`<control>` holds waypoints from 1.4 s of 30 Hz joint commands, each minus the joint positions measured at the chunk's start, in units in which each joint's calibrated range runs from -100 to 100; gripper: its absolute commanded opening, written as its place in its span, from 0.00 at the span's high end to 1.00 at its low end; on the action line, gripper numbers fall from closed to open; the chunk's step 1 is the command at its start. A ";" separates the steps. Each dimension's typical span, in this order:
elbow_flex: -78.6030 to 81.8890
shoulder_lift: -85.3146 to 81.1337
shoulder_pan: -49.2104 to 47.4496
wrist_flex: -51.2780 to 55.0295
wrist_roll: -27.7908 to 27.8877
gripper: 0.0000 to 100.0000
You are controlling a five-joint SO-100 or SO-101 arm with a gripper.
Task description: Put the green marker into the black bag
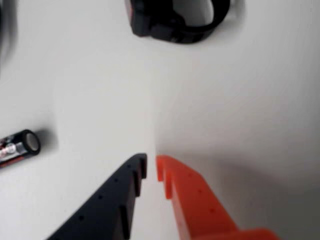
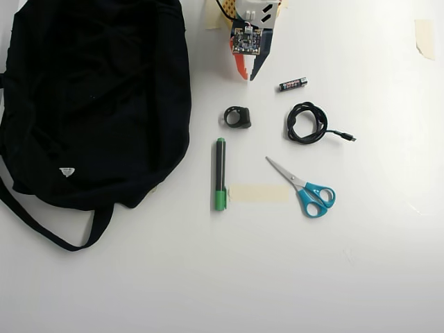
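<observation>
Overhead view: gripper [image 2: 248,75] empty, jaws nearly together.
Green marker [image 2: 220,173]: beyond fingertips; likely light, rigid, smooth; grasp mid-barrel.

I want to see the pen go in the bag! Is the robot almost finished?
Not yet, nothing looks done. The slim green-capped marker lies on the white table, beside the big floppy black fabric bag, not in it. The gripper is near the top edge, its black and orange fingers nearly together and holding nothing. Left: reach the marker, grab it, carry it into the bag.
</observation>
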 commanded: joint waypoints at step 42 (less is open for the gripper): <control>1.25 -0.66 -0.05 1.81 -0.12 0.98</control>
